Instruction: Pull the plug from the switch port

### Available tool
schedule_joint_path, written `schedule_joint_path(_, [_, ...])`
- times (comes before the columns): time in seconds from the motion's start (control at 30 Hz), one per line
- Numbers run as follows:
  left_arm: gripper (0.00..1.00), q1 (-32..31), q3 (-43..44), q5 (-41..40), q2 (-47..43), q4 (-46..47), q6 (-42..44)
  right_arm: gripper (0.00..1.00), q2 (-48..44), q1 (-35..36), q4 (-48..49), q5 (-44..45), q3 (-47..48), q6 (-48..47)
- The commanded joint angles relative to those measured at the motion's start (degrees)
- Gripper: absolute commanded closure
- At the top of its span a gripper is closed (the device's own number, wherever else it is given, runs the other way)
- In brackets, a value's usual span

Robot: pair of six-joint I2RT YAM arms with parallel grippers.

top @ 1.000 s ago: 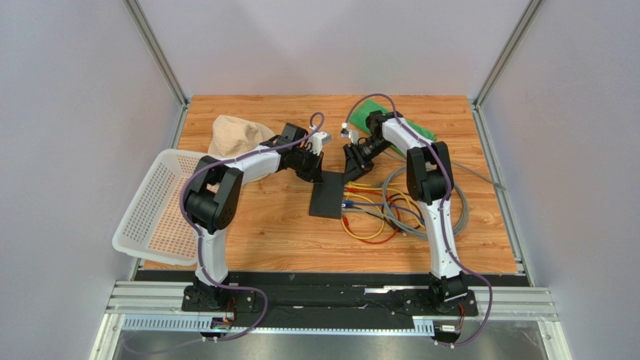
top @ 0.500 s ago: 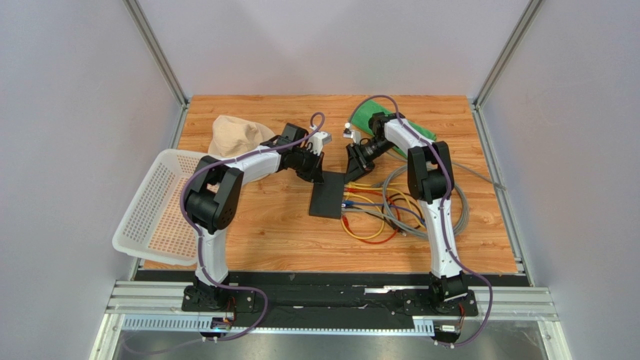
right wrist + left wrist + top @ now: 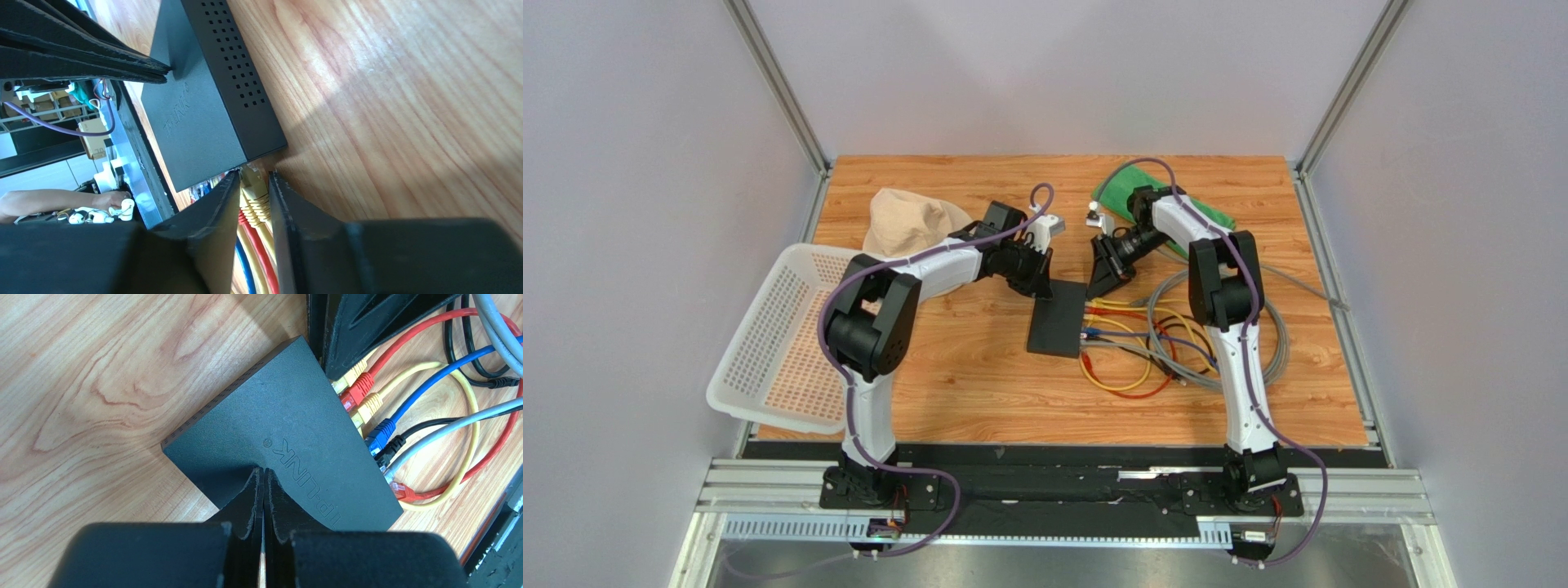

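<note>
The flat black switch [image 3: 1058, 321] lies mid-table, with coloured cables plugged along its right edge. My left gripper [image 3: 1043, 287] is shut and empty, its tips [image 3: 265, 473] pressing down on the switch's top [image 3: 288, 429] beside the raised lettering. My right gripper [image 3: 1096, 286] is at the far end of the socket row. In the right wrist view its jaws [image 3: 253, 184] are closing on the endmost yellow plug [image 3: 255, 195], which sits against the switch's edge [image 3: 209, 104]. Red and blue plugs lie beside it.
A tangle of red, yellow, blue, black and grey cables [image 3: 1161, 349] spreads right of the switch. A green cloth [image 3: 1167, 202] lies at the far right and a beige cloth [image 3: 906, 221] at the far left. A white basket [image 3: 775, 337] overhangs the left edge.
My right wrist has shifted slightly, away from the switch and to the right. The switch and my left arm have stayed put.
</note>
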Motion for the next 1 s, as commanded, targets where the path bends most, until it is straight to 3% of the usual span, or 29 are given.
schedule_joint_path(0.0, [1.00, -0.53, 0.44, -2.56, 2.20, -1.76, 2.07, 0.86, 2.86, 2.55, -2.31, 4.58, 1.27, -1.23])
schedule_joint_path(0.1, [1.00, -0.62, 0.26, -2.56, 2.28, -1.68, 2.07, 1.00, 2.87, 2.99, -1.96, 5.72, 1.10, -0.71])
schedule_joint_path(0.5, [1.00, -0.71, 0.17, -2.64, 2.02, -1.59, 3.28, 1.00, 2.51, 2.99, -3.37, 7.65, 0.05, -1.58])
schedule_joint_path(0.77, [1.00, -1.06, 0.09, -2.64, 1.84, -1.59, 3.73, 1.00, 6.37, 2.90, -16.19, 9.59, 2.42, -8.25])
schedule_joint_path(0.97, [1.00, -1.59, -0.18, -2.82, 1.50, -1.41, 4.26, 1.00, 6.73, 2.02, -16.47, 6.79, 4.87, -8.00])
